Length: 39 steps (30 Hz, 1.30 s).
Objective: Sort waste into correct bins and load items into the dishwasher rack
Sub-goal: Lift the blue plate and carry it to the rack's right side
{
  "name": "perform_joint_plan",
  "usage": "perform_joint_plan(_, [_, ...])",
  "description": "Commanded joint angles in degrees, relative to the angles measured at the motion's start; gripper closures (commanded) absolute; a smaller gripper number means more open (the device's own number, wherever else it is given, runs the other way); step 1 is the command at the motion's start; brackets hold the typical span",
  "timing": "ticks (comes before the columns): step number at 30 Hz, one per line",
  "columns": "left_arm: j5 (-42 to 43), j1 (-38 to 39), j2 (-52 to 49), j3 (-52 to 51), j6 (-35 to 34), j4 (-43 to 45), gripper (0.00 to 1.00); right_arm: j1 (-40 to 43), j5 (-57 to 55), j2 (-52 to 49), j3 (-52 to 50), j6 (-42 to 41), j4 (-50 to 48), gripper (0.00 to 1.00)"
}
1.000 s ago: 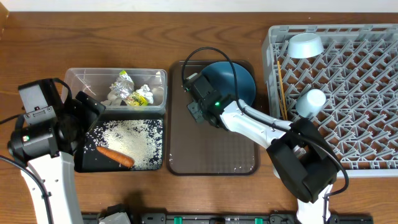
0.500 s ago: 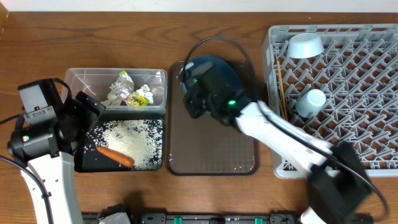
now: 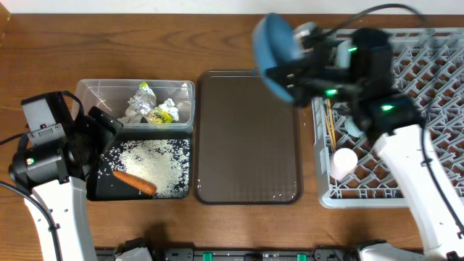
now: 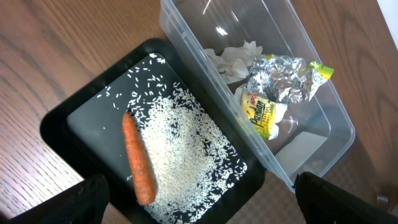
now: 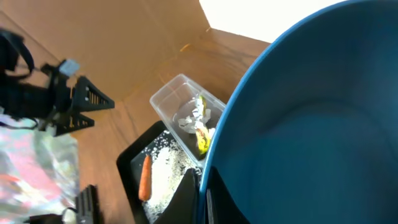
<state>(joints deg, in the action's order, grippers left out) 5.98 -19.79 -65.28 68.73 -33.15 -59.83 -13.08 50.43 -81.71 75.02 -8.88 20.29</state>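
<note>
**Plate being held in the air beside the rack**

The plate (image 3: 275, 51) is being gripped at its rim by the right end effector (image 3: 296, 69), which is closed on it. The plate is being held up, tilted on its edge, over the far right corner of the brown tray (image 3: 246, 145) and just beside the left wall of the rack (image 3: 428, 167). The left end effector (image 3: 101, 130) is being held open, fingers (image 4: 74, 202) wide apart, above the black tray (image 3: 98, 190) on the counter (image 3: 217, 36). The carrot (image 3: 134, 183) and rice (image 3: 152, 163) are lying in that tray. The wrapper (image 3: 156, 114) and tissue (image 3: 134, 109) are lying in the tub (image 3: 87, 90). The pink cup (image 3: 344, 161) and chopsticks (image 3: 330, 119) are resting in the rack.
</note>
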Motion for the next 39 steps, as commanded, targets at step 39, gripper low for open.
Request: perform_joint_plan(39, [-0.68, -0.17, -0.22, 0.76, 0.52, -0.15, 0.03, 46.93, 37.35, -15.74, -1.33, -9.31, -7.10, 0.99])
